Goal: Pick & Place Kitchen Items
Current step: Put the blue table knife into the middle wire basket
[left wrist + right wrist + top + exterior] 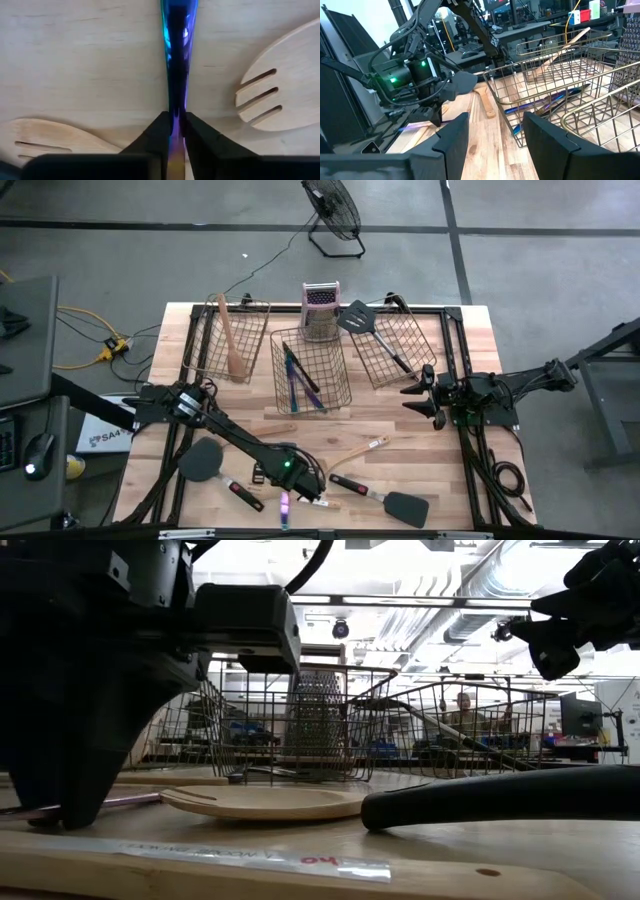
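A slim iridescent purple-blue cutlery piece (pixel 177 60) lies on the wooden table near its front edge, with my left gripper (pixel 176 125) shut on it from above. In the high view that gripper (pixel 288 483) is at the front centre, and the piece (pixel 285 507) sticks out toward the near edge. Pale wooden slotted spoons (pixel 280 90) (pixel 50 142) lie on either side of it. My right gripper (pixel 412 398) waits open at the table's right, held level above the top and pointing left. My left gripper pinches the narrow shaft (pixel 176 107) of the iridescent piece between its two fingers. The fingers point down and lie across the shaft. As far as the views show, the piece still lies flat along the table.
Three wire baskets stand at the back: the left (pixel 228 335) holds a wooden spoon, the middle (pixel 310 370) iridescent cutlery, the right (pixel 395 340) a black spatula. A metal grater (pixel 320 310) stands behind them. Two black spatulas (pixel 200 460) (pixel 385 500) and a wooden spoon (pixel 360 450) lie near the front.
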